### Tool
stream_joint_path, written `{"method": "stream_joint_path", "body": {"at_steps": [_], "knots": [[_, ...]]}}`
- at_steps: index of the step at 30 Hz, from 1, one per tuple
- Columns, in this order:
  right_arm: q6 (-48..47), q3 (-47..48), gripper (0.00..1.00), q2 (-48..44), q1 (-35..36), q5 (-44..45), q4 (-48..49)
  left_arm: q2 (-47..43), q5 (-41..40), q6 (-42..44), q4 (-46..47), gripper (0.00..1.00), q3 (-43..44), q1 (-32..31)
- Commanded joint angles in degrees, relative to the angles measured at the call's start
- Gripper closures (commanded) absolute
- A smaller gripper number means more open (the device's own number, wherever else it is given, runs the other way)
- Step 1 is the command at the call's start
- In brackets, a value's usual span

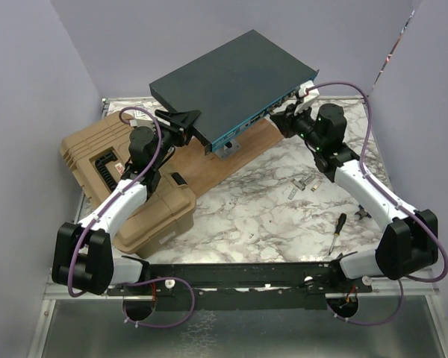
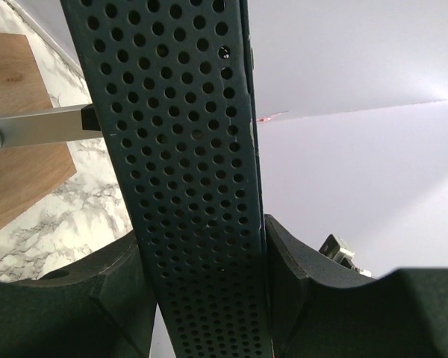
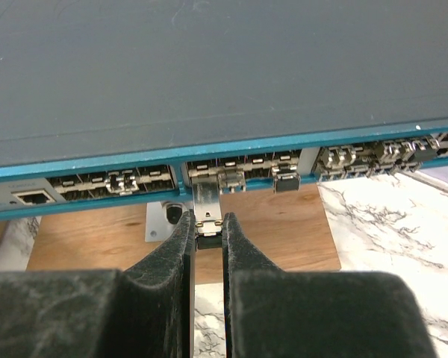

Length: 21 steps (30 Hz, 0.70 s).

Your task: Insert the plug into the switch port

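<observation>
The switch [image 1: 235, 78] is a dark grey flat box with a teal front face, tilted up over a wooden board. My left gripper [image 1: 185, 121] is shut on its left perforated side wall [image 2: 187, 186], a finger on each side. My right gripper [image 3: 207, 227] is shut on a small silver metal plug [image 3: 207, 205]. The plug's front end sits in a port in the teal front face [image 3: 97, 198], its rear end between my fingertips [image 3: 181, 231]. In the top view the right gripper [image 1: 285, 113] is at the switch's front right.
A tan ribbed plastic case [image 1: 112, 160] lies at left under my left arm. The wooden board [image 1: 216, 160] lies under the switch. A screwdriver [image 1: 337, 228] and small metal parts [image 1: 302, 183] lie on the marble table at right. Other plugs [image 3: 286, 181] sit in neighbouring ports.
</observation>
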Motion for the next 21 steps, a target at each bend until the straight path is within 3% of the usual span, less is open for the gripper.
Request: {"method": "stream_joint_path", "body": {"at_steps": [1,9,16,21], "knots": [[0.8,5.0,0.97,2.9,-0.1,-1.2,0.3,-1.5,-1.0,3.9,-0.3,0.81,0.5,-0.4],[4.3,8.3,0.94,4.6,-0.1,-2.8,-0.2,-1.5,-1.0,4.1,-0.7,0.82,0.4,-0.3],[5.3,7.0,0.83,2.6,-0.1,0.8,-3.1,-1.7,-1.1,3.8,-0.7,0.82,0.1,-0.4],[5.8,3.0,0.69,-0.9,-0.7,0.4,-3.2,-1.8,-1.2,3.7,-0.8,0.82,-0.2,-0.4]]}}
